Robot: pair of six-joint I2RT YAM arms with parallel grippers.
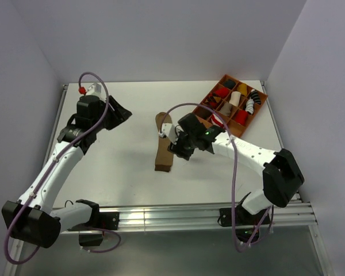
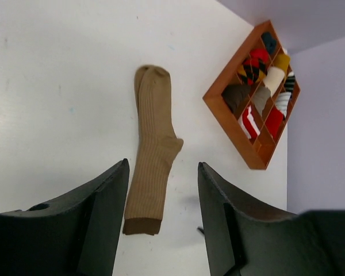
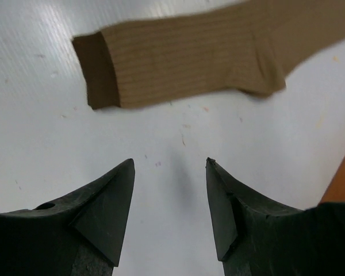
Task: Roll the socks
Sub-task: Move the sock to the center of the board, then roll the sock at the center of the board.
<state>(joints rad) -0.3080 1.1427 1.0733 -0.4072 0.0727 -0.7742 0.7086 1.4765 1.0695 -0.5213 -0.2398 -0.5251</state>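
Tan sock (image 1: 163, 160) flat mid-table (image 1: 121, 155), open surface along both long edges.
Left gripper (image 1: 118, 112) jaws spread, empty, well apart near left edge; right gripper (image 3: 169, 164) jaws spread, empty, just beside sock's leg; divided tray (image 1: 253, 117) at far-right corner.

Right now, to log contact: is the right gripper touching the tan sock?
Apart. The right wrist view shows bare white table between the right gripper and the tan sock.
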